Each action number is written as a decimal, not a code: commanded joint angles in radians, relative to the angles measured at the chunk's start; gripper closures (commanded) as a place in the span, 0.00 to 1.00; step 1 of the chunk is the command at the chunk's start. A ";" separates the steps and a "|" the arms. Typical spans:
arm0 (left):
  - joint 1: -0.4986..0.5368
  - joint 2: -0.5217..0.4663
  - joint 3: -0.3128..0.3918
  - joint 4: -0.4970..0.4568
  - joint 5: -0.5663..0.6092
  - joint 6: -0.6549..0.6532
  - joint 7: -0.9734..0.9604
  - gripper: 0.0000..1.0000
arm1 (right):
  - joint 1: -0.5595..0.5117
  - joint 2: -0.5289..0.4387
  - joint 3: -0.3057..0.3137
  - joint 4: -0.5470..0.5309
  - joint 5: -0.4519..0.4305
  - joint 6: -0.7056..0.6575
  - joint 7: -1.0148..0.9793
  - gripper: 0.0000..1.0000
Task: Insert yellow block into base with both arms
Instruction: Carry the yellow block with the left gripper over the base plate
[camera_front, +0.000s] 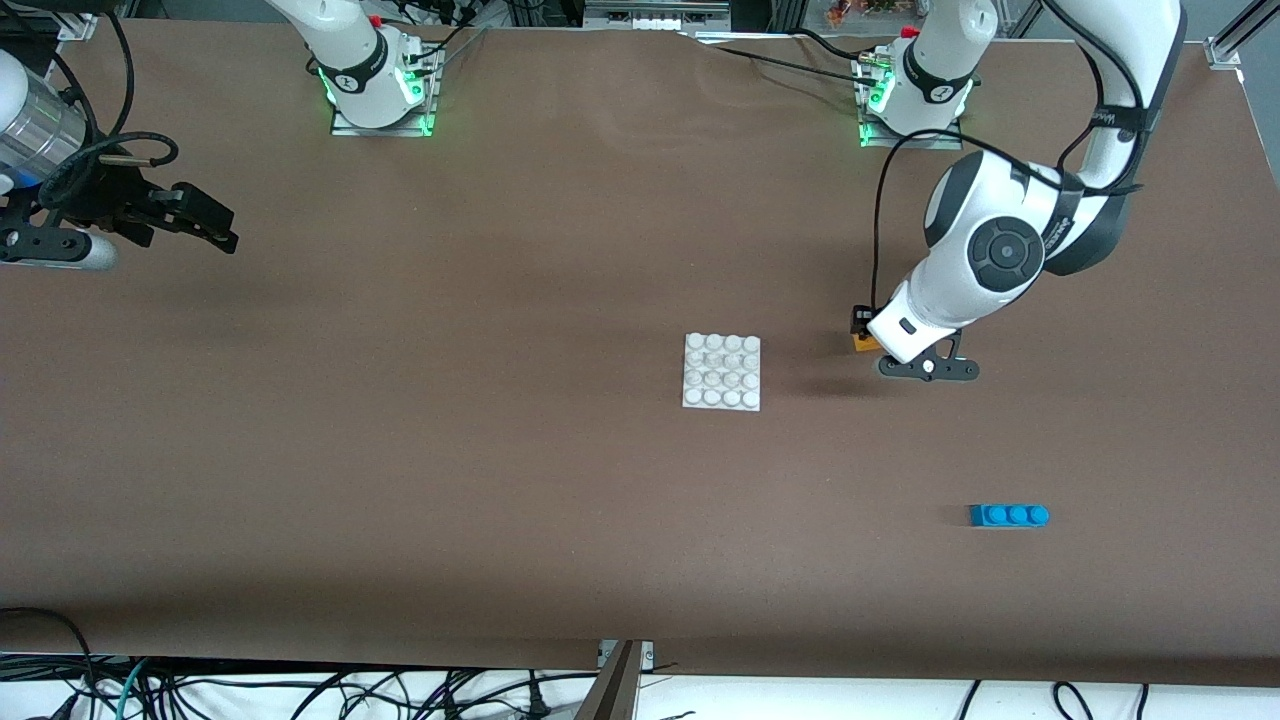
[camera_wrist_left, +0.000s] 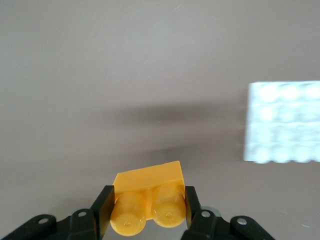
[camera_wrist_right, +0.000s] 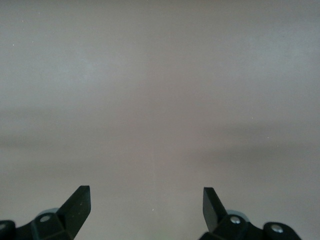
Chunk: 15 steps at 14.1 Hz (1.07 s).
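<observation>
A: Which object lies nearest the front camera?

B: A long blue three-stud plastic brick (camera_front: 1008, 515), flat on the brown table (camera_front: 500, 480), toward the left arm's end.

A: And farther from the camera than that?

B: The flat square white plastic base (camera_front: 722, 372) with its four-by-four grid of round studs, near the table's middle. It appears again in the left wrist view (camera_wrist_left: 283, 122), bare of bricks.

A: Where is the small yellow-orange plastic block?

B: The yellow block (camera_wrist_left: 148, 198) sits between the two black fingers (camera_wrist_left: 102, 210) of the left gripper (camera_wrist_left: 147, 212), which is clamped on its sides, one finger against each side. Its two studs point toward the wrist camera. In the front view only a corner of the block (camera_front: 863, 343) shows beside the white wrist of the left gripper (camera_front: 866, 335). Block and gripper are beside the base, apart from it, toward the left arm's end.

A: And the right arm?

B: It waits. The right gripper (camera_front: 205, 222) hangs over bare table at the right arm's end, well apart from the base. Its fingers (camera_wrist_right: 80, 202) are spread wide and hold nothing.
</observation>
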<state>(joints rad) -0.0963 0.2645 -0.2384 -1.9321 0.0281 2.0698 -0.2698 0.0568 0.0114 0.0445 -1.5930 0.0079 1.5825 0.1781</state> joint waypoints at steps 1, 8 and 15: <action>-0.092 0.096 -0.012 0.158 0.009 -0.039 -0.031 0.52 | -0.014 -0.004 0.009 0.033 -0.012 -0.027 -0.019 0.01; -0.273 0.347 -0.002 0.383 0.036 -0.030 -0.134 0.54 | -0.003 0.010 0.018 0.064 -0.009 -0.035 -0.012 0.01; -0.273 0.410 -0.002 0.375 0.055 0.050 -0.140 0.53 | -0.002 0.012 0.018 0.064 -0.002 -0.035 -0.011 0.01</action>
<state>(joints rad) -0.3585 0.6488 -0.2468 -1.5851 0.0595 2.1087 -0.3921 0.0578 0.0152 0.0591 -1.5581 0.0065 1.5760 0.1778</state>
